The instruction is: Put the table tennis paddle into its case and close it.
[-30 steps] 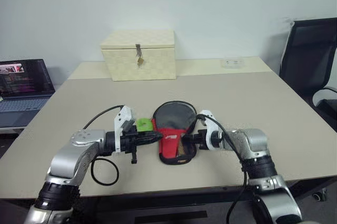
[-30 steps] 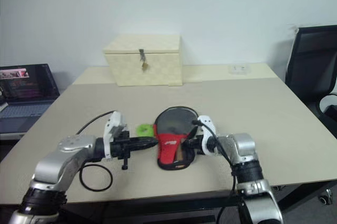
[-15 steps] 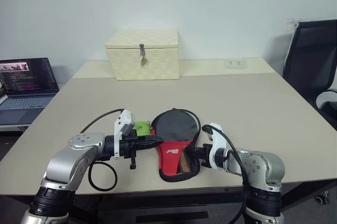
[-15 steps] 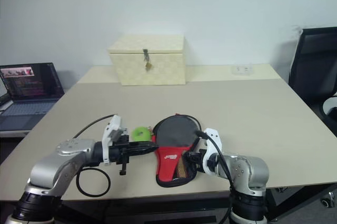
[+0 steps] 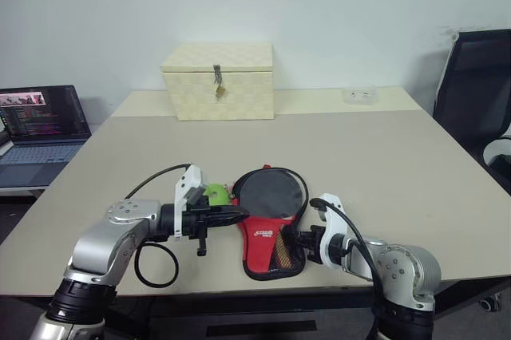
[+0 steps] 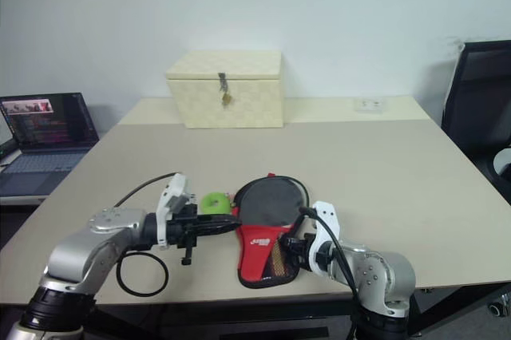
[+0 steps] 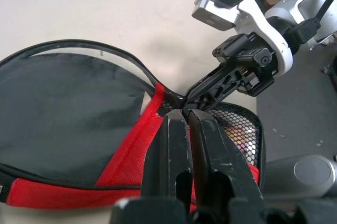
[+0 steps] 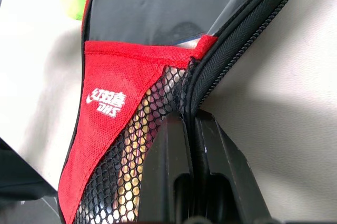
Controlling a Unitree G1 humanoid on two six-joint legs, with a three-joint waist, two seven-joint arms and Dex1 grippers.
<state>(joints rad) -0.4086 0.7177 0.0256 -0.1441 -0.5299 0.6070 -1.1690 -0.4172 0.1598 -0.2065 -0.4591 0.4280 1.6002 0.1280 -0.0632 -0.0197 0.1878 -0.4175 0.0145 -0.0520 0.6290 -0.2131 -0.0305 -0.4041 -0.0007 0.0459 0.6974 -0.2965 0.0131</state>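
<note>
Two robot grippers closing a black and red paddle case (image 5: 270, 224) on a table (image 5: 399, 156).
Left gripper (image 5: 239, 213) hovers closed and empty over the case's left edge; right gripper (image 5: 294, 238), clamped on the zipper edge, probably pulls next.

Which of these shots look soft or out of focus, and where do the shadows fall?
Left wrist view: the left gripper fingers are soft up close, while the case fabric is sharper. Right wrist view: the right gripper fingers blur, the red logo panel reads clearly, and a soft shadow lies on the table beside the zip edge. Eye views: even light, faint shadows.
</note>
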